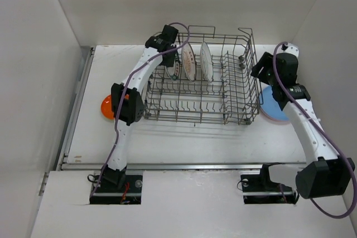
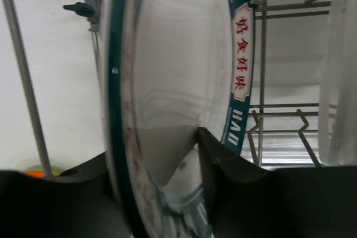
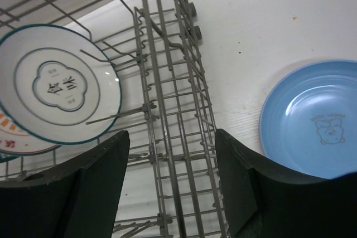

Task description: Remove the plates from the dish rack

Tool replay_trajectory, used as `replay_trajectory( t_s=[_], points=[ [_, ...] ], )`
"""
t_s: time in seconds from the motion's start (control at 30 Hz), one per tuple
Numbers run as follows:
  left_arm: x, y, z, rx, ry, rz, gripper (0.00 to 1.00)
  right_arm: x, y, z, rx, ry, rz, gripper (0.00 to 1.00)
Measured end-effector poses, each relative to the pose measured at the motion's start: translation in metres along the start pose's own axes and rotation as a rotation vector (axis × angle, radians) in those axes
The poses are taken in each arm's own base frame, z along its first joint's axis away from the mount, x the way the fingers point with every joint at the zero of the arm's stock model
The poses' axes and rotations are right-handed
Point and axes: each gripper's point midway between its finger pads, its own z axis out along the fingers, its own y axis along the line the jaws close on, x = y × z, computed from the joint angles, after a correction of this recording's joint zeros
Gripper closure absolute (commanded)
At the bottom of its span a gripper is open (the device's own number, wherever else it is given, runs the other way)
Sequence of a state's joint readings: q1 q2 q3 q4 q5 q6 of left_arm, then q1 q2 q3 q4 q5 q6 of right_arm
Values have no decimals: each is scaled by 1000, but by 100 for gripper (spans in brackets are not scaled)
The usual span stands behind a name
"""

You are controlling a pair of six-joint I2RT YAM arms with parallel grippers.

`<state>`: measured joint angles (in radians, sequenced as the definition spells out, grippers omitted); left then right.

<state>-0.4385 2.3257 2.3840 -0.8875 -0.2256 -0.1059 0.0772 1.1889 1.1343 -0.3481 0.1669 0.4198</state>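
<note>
The grey wire dish rack (image 1: pixel 234 110) stands mid-table with three white patterned plates upright in its back left rows: a teal-rimmed plate (image 1: pixel 174 69), a second plate (image 1: pixel 188 62) and a third plate (image 1: pixel 206 61). My left gripper (image 1: pixel 169 54) reaches in from the rack's back left corner. In the left wrist view its fingers straddle the teal-rimmed plate (image 2: pixel 178 71) and the left gripper (image 2: pixel 156 154) is closing on its rim. My right gripper (image 1: pixel 258 71) hangs open and empty over the rack's narrow side section (image 3: pixel 173 110); the jaws (image 3: pixel 170 137) are wide apart. A blue plate (image 3: pixel 312 121) lies flat on the table.
An orange plate (image 1: pixel 105 107) lies on the table left of the rack, partly behind my left arm. The blue plate (image 1: pixel 272 107) lies right of the rack under my right arm. White walls close in the table at left, back and right.
</note>
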Motion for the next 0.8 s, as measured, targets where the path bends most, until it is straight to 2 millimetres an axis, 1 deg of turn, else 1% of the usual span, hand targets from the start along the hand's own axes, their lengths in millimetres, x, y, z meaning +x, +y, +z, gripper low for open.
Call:
replay_trajectory(
  t_s=[0.03, 0.07, 0.13, 0.17, 0.27, 0.37, 0.4, 0.43, 0.47, 0.53, 0.63, 0.8],
  points=[
    [1, 1, 1, 2, 4, -8, 80, 3, -1, 3, 7, 10, -9, 32],
    [1, -1, 2, 19, 6, -22, 87, 6, -3, 7, 19, 18, -15, 32],
    [-6, -7, 0, 48, -16, -47, 98, 13, -9, 15, 54, 37, -25, 32],
    [-8, -8, -2, 41, -24, -43, 100, 17, -13, 19, 71, 50, -29, 32],
    [-7, -10, -6, 43, -21, -46, 100, 29, -19, 31, 108, 92, -40, 32],
    [-8, -7, -12, 43, -21, -56, 100, 33, -21, 40, 123, 118, -49, 39],
    [-9, -6, -16, 44, -27, -60, 100, 33, -21, 42, 123, 123, -58, 41],
    [-12, -3, -20, 34, -38, -68, 100, 32, -20, 44, 121, 131, -76, 45],
    [-16, -1, -25, 29, -50, -77, 100, 32, -19, 44, 119, 134, -79, 47],
    [-24, 4, -41, 23, -84, -88, 100, 31, -17, 48, 118, 149, -93, 48],
    [-42, 15, -73, 14, -156, -111, 100, 29, -12, 54, 103, 159, -107, 48],
    [-78, 32, -141, 39, -312, -160, 100, 30, -3, 55, 73, 166, -115, 48]
  ],
)
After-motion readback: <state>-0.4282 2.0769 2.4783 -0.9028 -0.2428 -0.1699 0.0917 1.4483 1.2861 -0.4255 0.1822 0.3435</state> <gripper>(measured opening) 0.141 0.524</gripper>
